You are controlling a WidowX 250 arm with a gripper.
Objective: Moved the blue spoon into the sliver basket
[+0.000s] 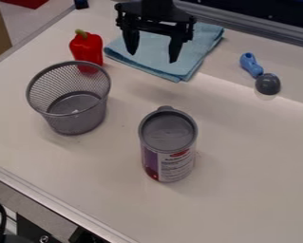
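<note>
My tool is wide open above the folded cloth; the blue spoon lies outside the basket.
I hold my tool (pixel 152 57) near the top of the view, its two fingers spread well apart and pointing down over the light blue cloth (pixel 150 67). To the left of the cloth, the red pepper (pixel 86 47) stands with its green stem up, partly behind the silver mesh basket (pixel 79 122), which is upright. To the right of the cloth, the blue spoon (pixel 251 65) lies on the white worktop (pixel 249 166), its grey head towards the near side. Nearer the camera, between basket and spoon, I see an upright canister (pixel 169 166) with a grey lid.
</note>
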